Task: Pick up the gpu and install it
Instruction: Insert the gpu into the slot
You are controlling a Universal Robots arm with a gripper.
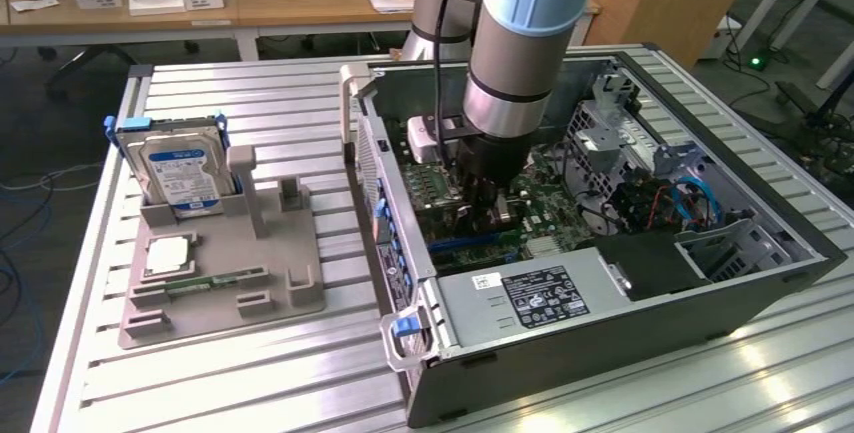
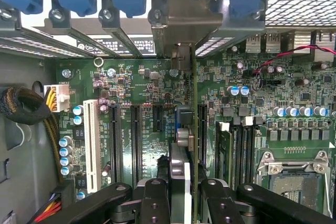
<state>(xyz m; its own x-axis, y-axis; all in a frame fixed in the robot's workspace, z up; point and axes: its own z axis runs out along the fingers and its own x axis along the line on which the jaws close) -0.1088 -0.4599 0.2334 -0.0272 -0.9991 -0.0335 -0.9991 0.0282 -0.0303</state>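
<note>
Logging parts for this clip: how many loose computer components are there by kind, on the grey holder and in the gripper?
Silver hard drive with blue label, upright in grey holder: 1
Pale square chip, flat on holder: 1
Narrow green memory stick, on holder: 1
Dark flat gpu card with metal bracket, in gripper: 1
Total: 4

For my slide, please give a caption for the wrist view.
The pincer holds the gpu edge-on above the motherboard, its metal bracket at the case's rear slot openings.
</note>
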